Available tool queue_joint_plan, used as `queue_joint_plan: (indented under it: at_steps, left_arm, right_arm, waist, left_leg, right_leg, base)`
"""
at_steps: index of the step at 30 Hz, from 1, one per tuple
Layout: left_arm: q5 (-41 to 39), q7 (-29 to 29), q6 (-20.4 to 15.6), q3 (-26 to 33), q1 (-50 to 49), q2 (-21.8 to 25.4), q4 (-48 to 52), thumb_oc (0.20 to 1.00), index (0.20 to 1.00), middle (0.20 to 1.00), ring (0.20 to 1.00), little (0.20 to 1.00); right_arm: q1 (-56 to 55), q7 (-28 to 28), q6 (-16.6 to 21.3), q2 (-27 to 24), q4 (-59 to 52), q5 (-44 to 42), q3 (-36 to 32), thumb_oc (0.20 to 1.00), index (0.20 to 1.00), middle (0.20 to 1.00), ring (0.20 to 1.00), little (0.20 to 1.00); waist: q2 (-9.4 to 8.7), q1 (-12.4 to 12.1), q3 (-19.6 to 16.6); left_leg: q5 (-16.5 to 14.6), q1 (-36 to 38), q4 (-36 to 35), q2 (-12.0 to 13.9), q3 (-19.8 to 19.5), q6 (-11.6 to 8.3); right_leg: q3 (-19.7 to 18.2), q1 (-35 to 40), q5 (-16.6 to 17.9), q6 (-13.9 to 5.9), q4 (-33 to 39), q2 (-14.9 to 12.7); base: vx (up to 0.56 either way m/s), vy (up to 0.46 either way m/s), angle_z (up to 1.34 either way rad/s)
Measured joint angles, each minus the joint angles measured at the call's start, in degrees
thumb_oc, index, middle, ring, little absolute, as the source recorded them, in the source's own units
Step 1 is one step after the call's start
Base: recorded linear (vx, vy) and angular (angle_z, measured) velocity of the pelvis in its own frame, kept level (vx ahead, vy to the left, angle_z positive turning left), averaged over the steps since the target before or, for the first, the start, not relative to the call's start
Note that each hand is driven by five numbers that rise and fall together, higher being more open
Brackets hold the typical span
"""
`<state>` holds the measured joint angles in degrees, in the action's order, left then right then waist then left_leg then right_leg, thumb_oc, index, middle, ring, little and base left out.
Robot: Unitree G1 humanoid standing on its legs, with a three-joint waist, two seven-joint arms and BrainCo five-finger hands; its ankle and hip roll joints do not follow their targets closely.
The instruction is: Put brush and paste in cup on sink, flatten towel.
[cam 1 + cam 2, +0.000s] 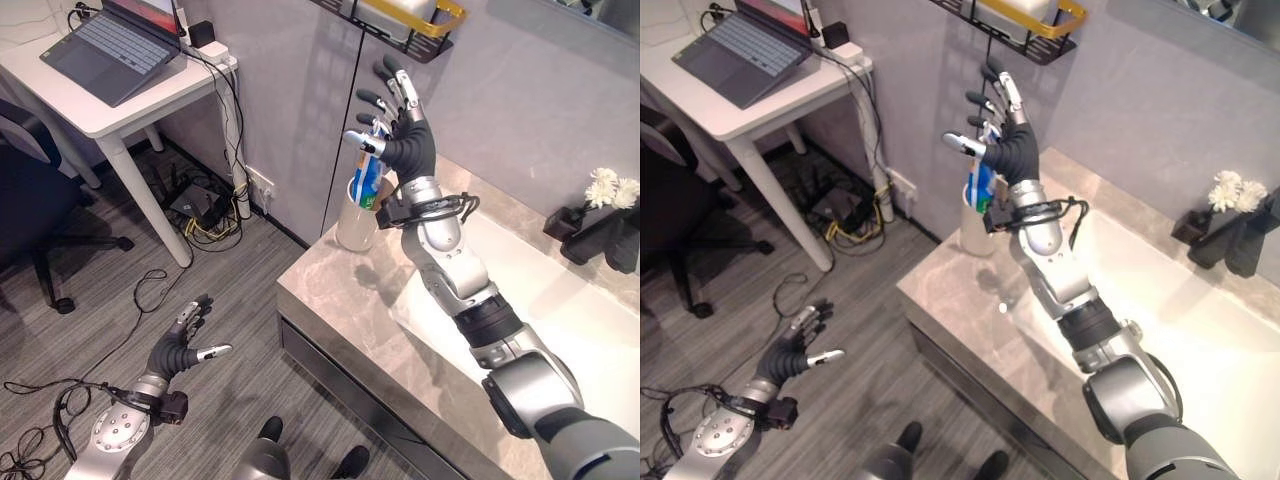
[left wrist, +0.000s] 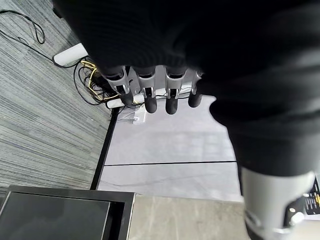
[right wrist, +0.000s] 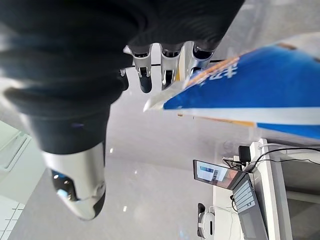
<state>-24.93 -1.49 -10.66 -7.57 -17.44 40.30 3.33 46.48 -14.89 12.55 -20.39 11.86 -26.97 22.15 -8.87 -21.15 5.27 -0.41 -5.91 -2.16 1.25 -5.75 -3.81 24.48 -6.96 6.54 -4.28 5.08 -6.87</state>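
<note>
Blue-and-white toothpaste tube (image 1: 367, 178) upright in pale beige cup (image 1: 355, 222), upper centre of left eye view, on grey marble sink counter (image 1: 340, 300). Right hand (image 1: 398, 132) raised just above tube, fingers spread wide, holding nothing. Left hand (image 1: 185, 340) low at lower left over grey wood-look floor (image 1: 90, 330), fingers relaxed and apart. White desk with open grey laptop (image 1: 115, 45) at upper left.
Right eye view: same layout, black-and-yellow wire shelf (image 1: 1025, 25) at top.
Right wrist view: tube (image 3: 240, 95) close beside straight fingers (image 3: 170, 65).
</note>
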Motion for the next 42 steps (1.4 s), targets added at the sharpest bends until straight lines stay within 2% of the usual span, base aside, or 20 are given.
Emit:
queue_joint_plan:
  at_steps: [6, 7, 8, 11, 13, 14, 16, 18, 19, 23, 24, 26, 27, 28, 30, 32, 39, 40, 41, 42]
  left_arm:
    - [-0.2, 0.0, 0.0, 0.0, -0.1, -0.3, -0.7, 1.0, 1.0, 1.0, 1.0, 1.0]
    - [-0.5, 0.0, 0.0, 0.4, 0.0, -0.8, -1.3, 1.0, 1.0, 1.0, 1.0, 1.0]
    - [-1.7, 0.0, 0.2, 2.3, -0.8, -2.7, -2.7, 1.0, 1.0, 1.0, 1.0, 1.0]
    - [-2.2, 0.4, 0.9, 2.6, -3.8, -2.8, -2.8, 1.0, 1.0, 1.0, 1.0, 1.0]
    - [-2.1, 0.9, 0.9, 2.6, -4.3, -2.8, -2.7, 1.0, 1.0, 1.0, 1.0, 1.0]
    - [-2.1, 0.9, 1.0, 3.2, -6.1, -3.0, -3.0, 1.0, 1.0, 1.0, 1.0, 1.0]
    - [-1.7, 1.6, 1.2, 2.9, -5.9, -3.2, -4.2, 1.0, 1.0, 1.0, 1.0, 1.0]
    - [-0.9, 1.9, 1.4, 5.6, -6.1, -5.8, -4.6, 1.0, 1.0, 1.0, 1.0, 1.0]
    - [-0.8, 2.0, 1.7, 5.8, -6.6, -6.2, -4.7, 1.0, 1.0, 1.0, 1.0, 1.0]
    - [3.1, 1.7, 1.9, 7.2, -6.3, -7.2, -4.7, 1.0, 1.0, 1.0, 1.0, 1.0]
    - [3.6, 1.1, 1.8, 9.1, -6.2, -8.7, -4.7, 1.0, 1.0, 1.0, 1.0, 1.0]
    - [3.5, -0.9, 1.6, 11.4, -5.3, -10.6, -4.0, 1.0, 1.0, 1.0, 1.0, 1.0]
    - [3.5, -2.5, 1.1, 13.3, -4.5, -11.2, -3.4, 1.0, 1.0, 1.0, 1.0, 1.0]
    - [3.5, -3.4, 0.7, 14.7, -4.4, -11.4, -3.0, 1.0, 1.0, 1.0, 1.0, 1.0]
    - [3.5, -6.1, -0.3, 18.1, -2.7, -11.4, -1.0, 1.0, 1.0, 1.0, 1.0, 1.0]
    - [3.5, -8.7, -1.8, 20.2, -2.6, -11.3, 1.1, 1.0, 1.0, 1.0, 1.0, 1.0]
    - [3.6, -10.3, -2.8, 19.8, -1.2, -11.0, 3.8, 1.0, 1.0, 1.0, 1.0, 1.0]
    - [3.6, -10.6, -2.8, 19.7, -0.9, -10.6, 4.4, 0.78, 0.78, 0.78, 0.78, 0.78]
    - [3.7, -10.7, -3.6, 19.7, -0.5, -10.3, 5.1, 0.539, 0.539, 0.539, 0.539, 0.539]
    - [3.7, -10.7, -3.7, 19.6, -0.5, -10.2, 5.1, 0.2, 0.2, 0.2, 0.2, 0.2]
  right_arm:
    - [0.0, -1.6, 0.0, -2.0, -4.8, 5.9, -0.7, 1.0, 1.0, 1.0, 1.0, 1.0]
    - [-0.2, -1.8, -0.5, -4.1, -7.2, 7.8, -0.8, 1.0, 1.0, 1.0, 1.0, 1.0]
    - [-1.4, -2.2, -0.9, -12.5, -16.8, 14.0, -2.9, 1.0, 1.0, 1.0, 1.0, 1.0]
    - [-5.2, -4.0, 0.9, -17.7, -25.1, 22.4, -14.2, 1.0, 1.0, 1.0, 1.0, 1.0]
    - [-11.7, -5.3, 1.5, -22.4, -29.0, 27.0, -22.3, 1.0, 1.0, 1.0, 1.0, 1.0]
    - [-18.7, -7.5, 2.2, -22.3, -30.1, 30.3, -30.7, 1.0, 1.0, 1.0, 1.0, 1.0]
    - [-22.7, -9.3, 2.5, -21.6, -29.8, 31.5, -35.0, 1.0, 1.0, 1.0, 1.0, 1.0]
    - [-34.7, -11.6, 2.3, -18.9, -30.4, 34.4, -45.9, 1.0, 1.0, 1.0, 1.0, 1.0]
    - [-35.7, -13.2, 2.2, -17.4, -29.7, 34.6, -48.8, 1.0, 1.0, 1.0, 1.0, 1.0]
    - [-43.9, -19.2, 2.5, -15.8, -28.3, 36.6, -59.3, 1.0, 1.0, 1.0, 1.0, 1.0]
    - [-45.9, -22.7, 2.4, -12.5, -25.9, 36.9, -63.0, 1.0, 1.0, 1.0, 1.0, 1.0]
    - [-48.5, -26.5, 2.1, -9.6, -20.6, 36.5, -65.8, 1.0, 1.0, 1.0, 1.0, 1.0]
    - [-50.1, -28.0, 1.1, -9.1, -18.4, 34.4, -66.0, 1.0, 1.0, 1.0, 1.0, 1.0]
    - [-50.8, -29.0, 0.7, -8.8, -17.3, 34.3, -66.2, 1.0, 1.0, 1.0, 1.0, 1.0]
    - [-54.5, -31.8, 0.5, -8.2, -11.7, 34.0, -67.3, 1.0, 1.0, 1.0, 1.0, 1.0]
    - [-54.9, -34.0, -0.4, -5.9, -5.3, 30.1, -67.7, 1.0, 1.0, 1.0, 1.0, 1.0]
    - [-55.4, -36.6, 1.0, -2.1, 15.4, 19.4, -65.7, 1.0, 1.0, 1.0, 1.0, 1.0]
    - [-55.2, -36.7, 1.9, -2.5, 19.3, 18.9, -65.0, 1.0, 1.0, 1.0, 1.0, 1.0]
    - [-54.0, -36.3, 1.1, -1.8, 24.8, 15.1, -63.6, 1.0, 1.0, 1.0, 1.0, 1.0]
    - [-53.7, -36.2, 1.3, -1.4, 26.6, 13.4, -63.1, 1.0, 1.0, 1.0, 1.0, 1.0]
  waist:
    - [0.01, 0.1, 0.0]
    - [0.01, 0.2, 0.0]
    - [0.08, 0.1, 0.1]
    - [0.24, 1.3, 0.1]
    - [0.15, 2.1, 0.1]
    - [0.09, 3.5, -0.1]
    - [0.75, 5.8, -0.2]
    - [1.2, 7.3, -0.3]
    - [1.71, 8.9, -0.6]
    - [4.05, 12.2, -2.6]
    - [5.0, 12.9, -3.9]
    - [6.02, 14.3, -4.9]
    - [6.61, 15.8, -5.4]
    - [6.89, 16.1, -5.5]
    - [7.15, 17.4, -6.5]
    - [7.02, 17.5, -6.7]
    - [7.22, 19.6, -7.1]
    - [7.12, 19.6, -7.1]
    - [6.83, 19.0, -7.1]
    - [7.11, 19.0, -7.0]
  left_leg:
    - [0.0, 0.3, 0.0, 0.0, 0.0, 0.0]
    - [0.0, 0.3, 0.0, 0.0, 0.0, 0.0]
    - [0.0, 0.6, -0.1, -0.3, 0.0, 0.02]
    - [0.0, 1.9, -0.4, -0.5, 0.1, 0.01]
    - [0.0, 2.0, -0.4, -0.8, 0.0, 0.02]
    - [0.0, 2.2, -0.3, -1.1, 0.2, 0.05]
    - [-0.2, 2.5, -0.3, -1.0, 0.8, 0.26]
    - [-0.4, 2.9, -0.1, -1.2, 2.1, 0.66]
    - [-0.5, 3.1, 0.0, -1.2, 2.8, 0.85]
    - [-0.7, 2.8, -0.2, -1.3, 4.2, 1.14]
    - [-0.9, 2.8, -0.2, -1.1, 5.3, 1.47]
    - [-1.0, 2.7, -0.3, -1.0, 6.3, 1.67]
    - [-1.0, 2.9, -0.3, -1.0, 6.4, 1.7]
    - [-1.0, 2.8, -0.3, -0.9, 6.6, 1.7]
    - [-1.2, 3.0, -0.5, -0.7, 7.2, 1.85]
    - [-1.2, 3.0, -0.7, -0.5, 8.2, 1.88]
    - [-1.1, 3.8, -1.2, -0.6, 9.9, 2.07]
    - [-1.0, 3.8, -1.2, -0.6, 9.9, 2.08]
    - [-1.0, 3.8, -1.2, -0.5, 10.1, 2.1]
    - [-1.0, 4.0, -1.3, -0.4, 10.6, 2.1]
  right_leg:
    - [0.0, 0.3, 0.0, 0.03, 0.0, 0.0]
    - [0.0, 0.4, 0.0, 0.02, 0.0, 0.0]
    - [0.1, 0.6, 0.0, -0.11, 0.0, 0.0]
    - [-0.1, 1.8, 0.0, -0.24, 0.0, -0.3]
    - [-0.2, 2.0, 0.0, -0.34, 0.0, -0.5]
    - [-0.6, 2.1, 0.1, -0.5, 0.0, -1.0]
    - [-1.0, 2.2, 0.3, -0.66, 0.0, -1.0]
    - [-2.6, 1.9, 0.4, -0.72, 0.0, -1.1]
    - [-3.3, 1.7, 0.6, -0.76, 0.0, -1.0]
    - [-4.8, 0.6, 1.2, -0.76, 0.0, -1.0]
    - [-5.9, 0.0, 1.4, -0.68, 0.0, -0.9]
    - [-6.9, -0.4, 1.6, -0.7, 0.0, -0.7]
    - [-7.0, -0.5, 1.7, -0.71, 0.0, -0.7]
    - [-7.1, -0.5, 1.7, -0.71, 0.0, -0.7]
    - [-7.9, -0.9, 1.5, -0.83, 0.0, -0.5]
    - [-8.5, -1.2, 1.5, -0.82, 0.0, -0.5]
    - [-10.5, -1.8, 1.9, -0.78, 0.4, -0.4]
    - [-10.5, -1.9, 1.9, -0.77, 0.5, -0.4]
    - [-10.7, -1.9, 1.9, -0.75, 0.5, -0.2]
    - [-11.1, -2.0, 2.0, -0.73, 0.5, -0.2]
  base:
    - [0.0, 0.0, 0.0]
    - [0.01, 0.001, 0.05]
    - [0.0, 0.008, 0.04]
    - [0.0, 0.002, 0.01]
    - [0.01, 0.009, 0.02]
    - [0.0, 0.013, -0.12]
    - [-0.01, 0.019, -0.15]
    - [-0.01, 0.009, -0.33]
    - [-0.01, 0.014, -0.34]
    - [-0.01, 0.005, -0.22]
    - [-0.01, -0.01, -0.35]
    - [0.0, -0.021, -0.29]
    - [0.01, -0.02, -0.15]
    - [0.0, -0.022, -0.12]
    - [-0.02, -0.019, -0.17]
    - [0.0, -0.024, -0.18]
    - [-0.02, -0.008, -0.13]
    - [-0.02, 0.004, -0.1]
    - [-0.02, 0.004, -0.1]
    - [-0.05, -0.004, -0.16]
